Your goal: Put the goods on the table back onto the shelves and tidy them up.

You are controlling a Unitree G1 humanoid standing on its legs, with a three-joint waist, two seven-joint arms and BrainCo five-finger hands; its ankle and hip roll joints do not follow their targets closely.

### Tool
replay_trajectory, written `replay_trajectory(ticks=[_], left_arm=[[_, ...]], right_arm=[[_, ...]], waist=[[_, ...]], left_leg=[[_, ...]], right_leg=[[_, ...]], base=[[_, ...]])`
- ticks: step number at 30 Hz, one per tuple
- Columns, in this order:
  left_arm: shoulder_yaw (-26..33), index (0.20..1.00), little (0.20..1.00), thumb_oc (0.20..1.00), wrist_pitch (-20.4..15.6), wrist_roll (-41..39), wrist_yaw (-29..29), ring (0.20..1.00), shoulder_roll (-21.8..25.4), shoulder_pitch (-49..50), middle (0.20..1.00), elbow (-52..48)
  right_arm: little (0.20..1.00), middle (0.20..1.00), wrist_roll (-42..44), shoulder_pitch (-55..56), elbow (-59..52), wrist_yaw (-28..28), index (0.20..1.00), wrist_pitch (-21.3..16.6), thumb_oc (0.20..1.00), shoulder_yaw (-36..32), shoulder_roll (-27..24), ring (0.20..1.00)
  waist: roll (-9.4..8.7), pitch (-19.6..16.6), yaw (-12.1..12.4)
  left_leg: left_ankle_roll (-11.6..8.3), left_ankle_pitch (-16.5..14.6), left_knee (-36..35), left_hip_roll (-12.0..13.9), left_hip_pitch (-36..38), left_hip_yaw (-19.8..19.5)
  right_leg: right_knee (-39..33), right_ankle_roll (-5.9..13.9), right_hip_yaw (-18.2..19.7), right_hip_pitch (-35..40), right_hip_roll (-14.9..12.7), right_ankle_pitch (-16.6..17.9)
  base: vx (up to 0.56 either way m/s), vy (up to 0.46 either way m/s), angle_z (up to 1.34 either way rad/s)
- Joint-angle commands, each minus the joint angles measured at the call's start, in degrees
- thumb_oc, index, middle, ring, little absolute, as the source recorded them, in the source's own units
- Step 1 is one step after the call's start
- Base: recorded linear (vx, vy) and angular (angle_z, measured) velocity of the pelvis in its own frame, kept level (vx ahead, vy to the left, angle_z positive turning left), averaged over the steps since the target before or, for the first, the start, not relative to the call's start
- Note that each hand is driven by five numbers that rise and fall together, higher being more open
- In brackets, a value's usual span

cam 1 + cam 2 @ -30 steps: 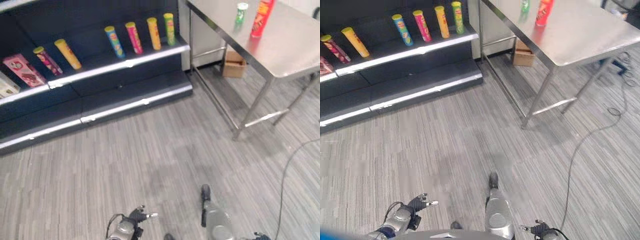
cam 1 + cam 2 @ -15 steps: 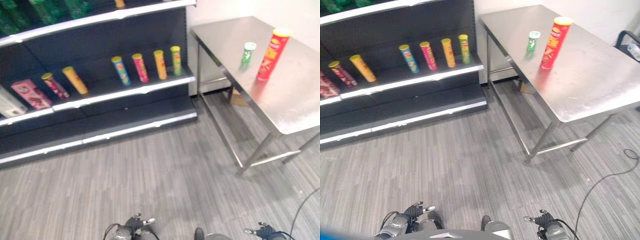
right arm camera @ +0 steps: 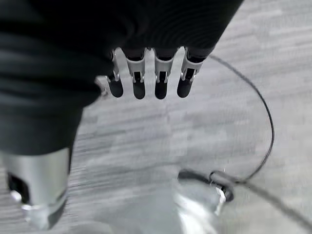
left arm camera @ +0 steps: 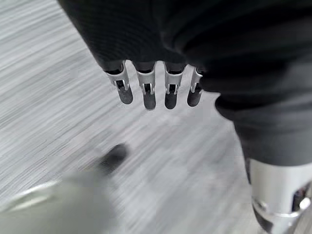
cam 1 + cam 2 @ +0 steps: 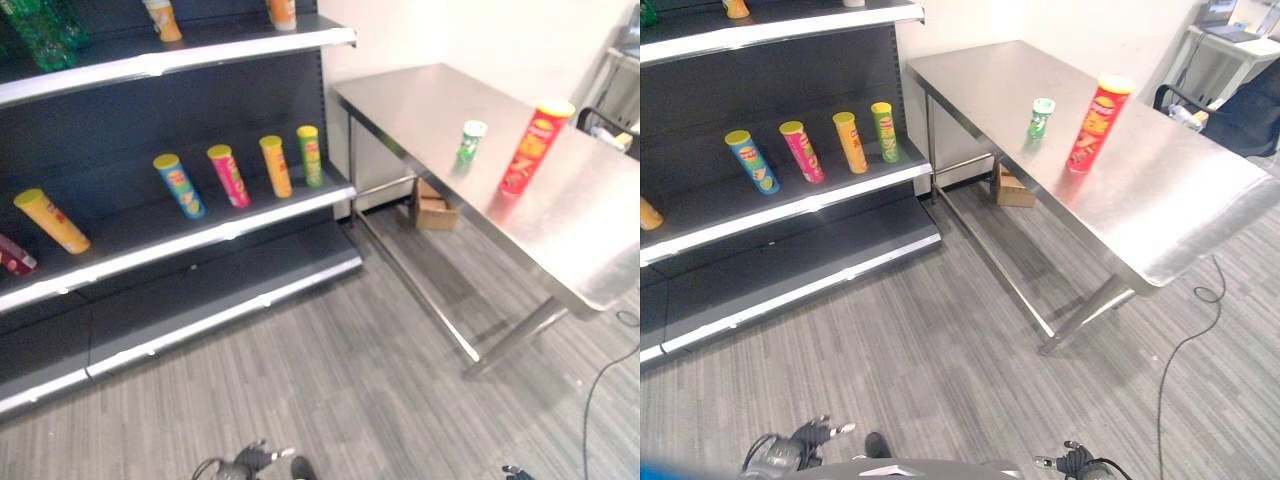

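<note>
Steel table [image 5: 1170,210] stands beside dark shelves [image 5: 790,210].

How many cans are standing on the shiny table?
2: a tall red can and a small green can beside it, both upright on the table.

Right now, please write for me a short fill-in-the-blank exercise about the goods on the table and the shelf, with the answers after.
1. On the steel table stand ____ cans.
2. The tall can on the table is ____ in colour.
3. The small green can stands on the table, on the side of the tall can nearer the ____.
4. The left hand and the right hand both hold ____.

Missing words: two; red; shelf; nothing
</note>
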Motion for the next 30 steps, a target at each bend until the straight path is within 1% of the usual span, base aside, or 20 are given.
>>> replay_trajectory(ticks=[1, 2, 3, 4, 5, 6, 7, 8, 9, 10, 12, 13, 15, 19, 22, 24, 27, 28, 29, 30], left_arm=[[1.3, 1.000, 1.000, 1.000, -1.1, 0.3, 1.1, 1.000, -0.1, -0.9, 1.000, 0.1], [1.2, 1.000, 1.000, 1.000, -1.2, 0.2, 1.2, 1.000, -0.1, -1.3, 1.000, 0.1], [1.0, 1.000, 1.000, 1.000, -1.4, 0.0, 1.2, 1.000, -0.1, -1.8, 1.000, 0.0], [0.7, 1.000, 1.000, 1.000, -1.5, -0.3, 1.3, 1.000, -0.1, -2.4, 1.000, 0.0], [0.7, 1.000, 1.000, 1.000, -1.5, -0.3, 1.3, 1.000, -0.1, -2.4, 1.000, 0.1], [0.2, 1.000, 1.000, 1.000, -1.8, -0.1, 1.3, 1.000, -0.2, -3.1, 1.000, -0.1], [-0.1, 1.000, 1.000, 1.000, -2.0, -0.3, 1.5, 1.000, -0.3, -3.5, 1.000, -0.3], [-0.2, 1.000, 1.000, 1.000, -2.1, 0.0, 1.5, 1.000, -0.3, -4.1, 1.000, -0.6], [-0.1, 1.000, 1.000, 1.000, -2.1, 0.0, 1.4, 1.000, -0.5, -4.3, 1.000, -0.8], [-0.1, 1.000, 1.000, 1.000, -2.1, 0.0, 1.4, 1.000, -0.5, -4.3, 1.000, -0.8], [-0.4, 1.000, 1.000, 1.000, -2.3, 0.6, 1.2, 1.000, -0.8, -4.1, 1.000, -1.3], [-0.4, 1.000, 1.000, 1.000, -2.3, 0.6, 1.2, 1.000, -0.8, -4.1, 1.000, -1.3], [-0.3, 1.000, 1.000, 1.000, -2.2, 1.3, 0.8, 1.000, -1.3, -3.7, 1.000, -1.0], [-0.4, 1.000, 1.000, 1.000, -1.9, 1.6, 0.6, 1.000, -1.9, -3.7, 1.000, -0.1], [-0.7, 1.000, 1.000, 1.000, -1.9, 1.6, 0.6, 1.000, -2.0, -4.0, 1.000, 0.0], [-0.7, 1.000, 1.000, 1.000, -1.8, 1.1, 0.6, 1.000, -1.9, -4.2, 1.000, -0.3], [-1.0, 1.000, 1.000, 1.000, -1.7, 0.6, 0.7, 1.000, -1.7, -3.9, 1.000, -1.4], [-1.2, 1.000, 1.000, 1.000, -1.7, 0.5, 0.9, 1.000, -1.7, -3.8, 1.000, -1.6], [-1.2, 1.000, 1.000, 1.000, -1.7, 0.4, 1.1, 1.000, -1.8, -3.8, 1.000, -1.8], [-1.2, 1.000, 1.000, 1.000, -1.6, 0.5, 1.2, 1.000, -1.7, -3.5, 1.000, -1.8]], right_arm=[[1.000, 1.000, 0.1, -4.8, -0.9, -1.0, 1.000, -0.4, 1.000, -0.9, -3.0, 1.000], [1.000, 1.000, 0.3, -4.7, -0.6, -1.2, 1.000, -0.4, 1.000, -1.0, -2.9, 1.000], [1.000, 1.000, 0.3, -4.6, -0.4, -1.3, 1.000, -0.4, 1.000, -0.9, -2.9, 1.000], [1.000, 1.000, 0.4, -4.8, -0.3, -1.4, 1.000, -0.4, 1.000, -0.9, -2.8, 1.000], [1.000, 1.000, 0.4, -4.8, -0.3, -1.4, 1.000, -0.4, 1.000, -0.9, -2.9, 1.000], [1.000, 1.000, 0.6, -4.9, 0.3, -1.7, 1.000, -0.2, 1.000, -1.0, -2.9, 1.000], [1.000, 1.000, 0.7, -4.9, 0.8, -1.9, 1.000, -0.1, 1.000, -1.1, -2.9, 1.000], [1.000, 1.000, 1.1, -4.9, 1.1, -2.0, 1.000, 0.1, 1.000, -1.2, -3.1, 1.000], [1.000, 1.000, 1.4, -4.8, 1.2, -2.0, 1.000, 0.1, 1.000, -1.3, -3.0, 1.000], [1.000, 1.000, 1.4, -4.8, 1.2, -2.0, 1.000, 0.1, 1.000, -1.3, -3.0, 1.000], [1.000, 1.000, 1.1, -4.1, 1.4, -1.9, 1.000, 0.3, 1.000, -1.2, -3.1, 1.000], [1.000, 1.000, 1.1, -4.1, 1.3, -1.9, 1.000, 0.3, 1.000, -1.2, -3.1, 1.000], [1.000, 1.000, 1.0, -2.9, 1.7, -1.8, 1.000, 0.3, 1.000, -1.5, -3.2, 1.000], [1.000, 1.000, 0.8, -2.7, 1.7, -1.6, 1.000, 0.2, 1.000, -1.4, -3.4, 1.000], [1.000, 1.000, 0.6, -3.0, 1.6, -1.8, 1.000, 0.1, 1.000, -0.7, -3.7, 1.000], [1.000, 1.000, 0.6, -3.3, 1.1, -1.8, 1.000, 0.0, 1.000, -0.3, -3.9, 1.000], [1.000, 1.000, 0.2, -3.3, 0.4, -1.8, 1.000, -0.1, 1.000, 0.7, -4.3, 1.000], [1.000, 1.000, 0.4, -3.4, 0.0, -1.8, 1.000, -0.1, 1.000, 0.8, -4.6, 1.000], [1.000, 1.000, 0.5, -3.6, -0.2, -1.8, 1.000, 0.0, 1.000, 0.9, -4.6, 1.000], [1.000, 1.000, 0.5, -3.6, -0.1, -1.9, 1.000, 0.1, 1.000, 1.0, -4.8, 1.000]], waist=[[1.25, 3.5, 1.0], [1.41, 3.4, 0.7], [1.82, 3.4, 0.3], [2.03, 3.7, -0.4], [2.20, 3.6, -0.4], [2.19, 3.9, -1.5], [2.25, 4.2, -2.4], [1.75, 4.4, -3.4], [1.44, 4.6, -3.6], [1.45, 4.6, -3.6], [0.97, 4.5, -3.8], [0.97, 4.5, -3.8], [0.87, 3.5, -3.7], [1.29, 2.9, -3.7], [0.78, 3.2, -3.4], [0.45, 4.0, -3.1], [0.05, 5.7, -2.1], [-0.54, 6.5, -1.7], [-1.33, 6.8, -1.7], [-1.76, 7.1, -1.6]], left_leg=[[-4.69, 0.0, 0.5, 1.5, 0.0, 3.1], [-5.02, -0.5, 0.5, 1.4, 0.3, 3.4], [-5.49, -0.8, 0.5, 1.6, 0.5, 3.4], [-6.05, -1.1, 0.5, 2.0, 0.6, 3.8], [-6.18, -1.0, 0.5, 2.3, 0.6, 3.7], [-7.00, -1.7, 0.5, 2.3, 1.0, 3.8], [-7.57, -2.3, 0.5, 2.5, 1.6, 4.1], [-8.08, -3.4, 0.5, 2.0, 2.7, 4.0], [-8.27, -3.9, 0.5, 1.9, 3.4, 4.5], [-8.27, -3.9, 0.5, 1.9, 3.4, 4.5], [-8.12, -5.3, 0.5, 0.9, 4.8, 4.8], [-8.10, -5.4, 0.5, 0.9, 4.8, 4.8], [-8.30, -6.1, 0.7, 0.6, 6.4, 4.1], [-9.35, -6.5, 3.7, 2.4, 6.4, 4.6], [-11.56, -7.6, 11.5, 5.5, 4.3, 4.9], [-14.13, -5.8, 21.3, 9.6, 1.7, 4.6], [-16.98, 0.6, 34.6, 14.5, -1.5, 2.6], [-17.20, 3.1, 39.1, 14.7, -3.5, 1.7], [-17.20, 4.8, 41.2, 14.8, -5.1, 1.3], [-17.20, 5.4, 43.6, 15.3, -6.2, 1.3]], right_leg=[[-8.7, -0.13, -6.8, 0.7, -3.2, 13.2], [-11.4, -0.72, -9.3, 0.2, -4.0, 11.7], [-14.6, -1.57, -11.5, -0.4, -3.8, 9.2], [-18.2, -2.12, -12.5, -1.8, -3.1, 7.0], [-18.5, -2.30, -12.8, -1.6, -2.8, 7.0], [-27.2, -1.87, -13.2, -3.1, -1.5, 6.9], [-34.1, -1.45, -13.2, -3.7, 0.3, 8.8], [-41.3, -0.15, -11.8, -4.8, 1.9, 11.3], [-44.2, 0.62, -12.5, -5.5, 1.9, 13.3], [-44.2, 0.62, -12.5, -5.4, 1.9, 13.4], [-46.4, 1.08, -14.7, -5.4, 1.3, 14.8], [-46.5, 1.10, -14.7, -5.2, 1.3, 14.9], [-47.3, 0.75, -15.8, -3.2, 1.5, 16.0], [-47.1, -0.25, -16.6, -1.4, 3.0, 15.1], [-47.8, -1.86, -17.1, 1.3, 4.1, 13.0], [-48.4, -3.76, -17.3, 4.0, 5.7, 10.7], [-49.0, -6.65, -16.8, 8.1, 7.9, 7.5], [-49.1, -7.38, -16.1, 9.3, 7.9, 6.8], [-49.4, -8.23, -16.2, 9.6, 7.5, 7.1], [-49.6, -8.57, -16.0, 10.4, 7.6, 6.8]], base=[[0.24, 0.144, -0.16], [0.31, 0.131, -0.37], [0.19, -0.014, -0.36], [0.12, -0.033, -0.31], [0.16, -0.076, -0.29], [0.18, -0.103, -0.02], [0.30, -0.146, 0.31], [0.27, -0.123, 0.45], [0.19, -0.083, 0.27], [0.14, -0.055, -0.09], [0.15, -0.071, -0.19], [0.22, -0.135, 0.06], [0.23, -0.176, 0.25], [0.14, -0.201, 0.20], [0.10, -0.260, 0.02], [0.10, -0.303, 0.02], [0.11, -0.231, -0.05], [0.04, -0.159, -0.31], [0.04, -0.136, -0.38], [0.07, -0.113, -0.43]])
